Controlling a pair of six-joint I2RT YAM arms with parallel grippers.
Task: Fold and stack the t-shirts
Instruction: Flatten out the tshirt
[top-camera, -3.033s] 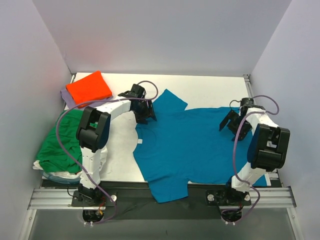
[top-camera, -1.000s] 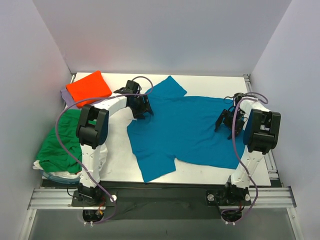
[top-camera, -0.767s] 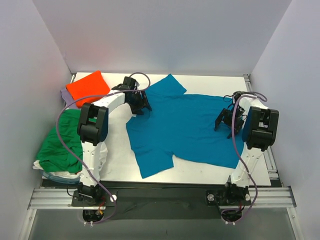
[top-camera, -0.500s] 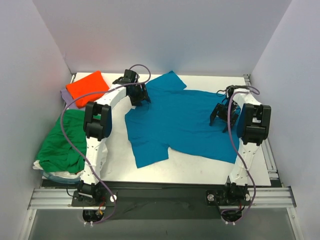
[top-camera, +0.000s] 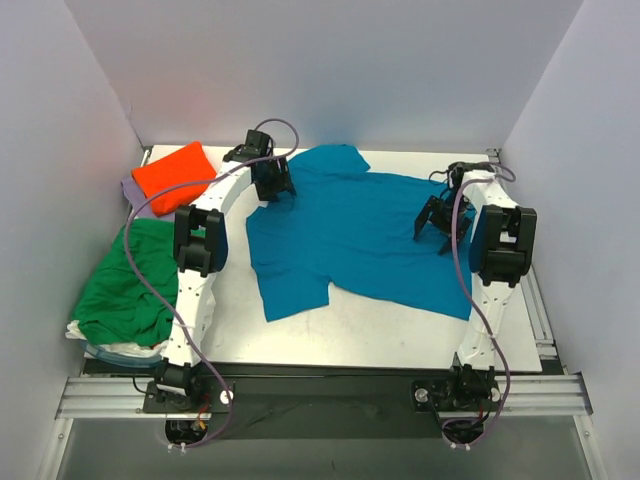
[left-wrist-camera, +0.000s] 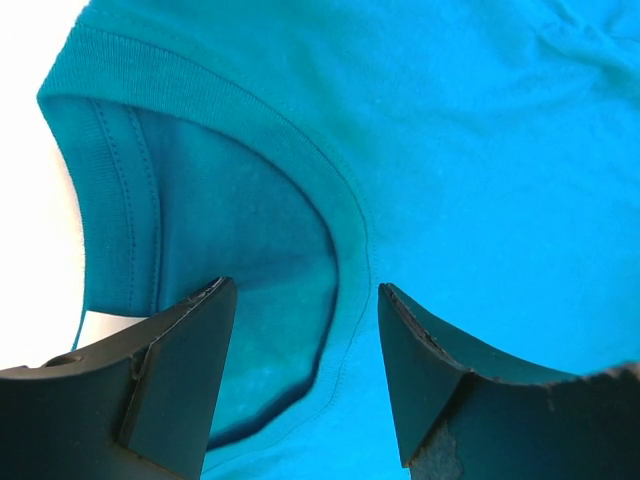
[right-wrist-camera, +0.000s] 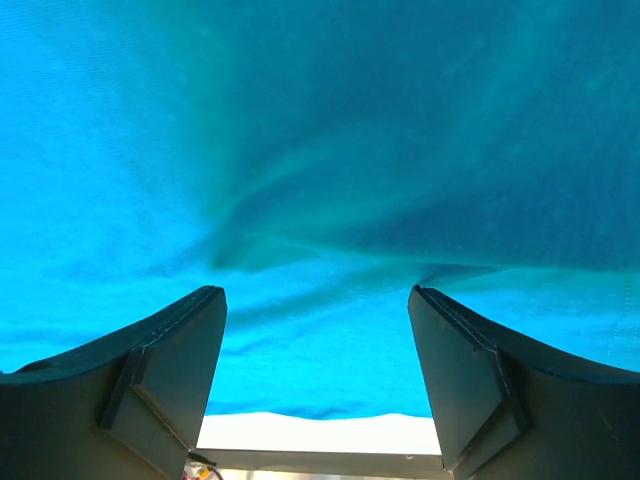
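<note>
The teal-blue t-shirt (top-camera: 350, 240) lies spread flat across the middle of the white table (top-camera: 380, 335), neck to the left and hem to the right. My left gripper (top-camera: 270, 182) is open and sits low over its neck end. In the left wrist view the ribbed collar (left-wrist-camera: 300, 160) curves between the spread fingertips of that gripper (left-wrist-camera: 305, 290). My right gripper (top-camera: 434, 216) is open over the shirt's right part. Its wrist view shows rippled teal cloth (right-wrist-camera: 300, 150) between the wide jaws of the gripper (right-wrist-camera: 315, 295), with a strip of white table (right-wrist-camera: 320, 430) below the cloth edge.
A folded orange shirt (top-camera: 178, 172) lies on a lavender one (top-camera: 129, 190) at the back left corner. A crumpled green shirt (top-camera: 125, 285) covers a white one (top-camera: 100, 345) at the left edge. Grey walls enclose the table on three sides.
Both arms have reached farther toward the back wall, and the teal shirt has slid with them, off the front edge and up the table. Both grippers stayed open.
</note>
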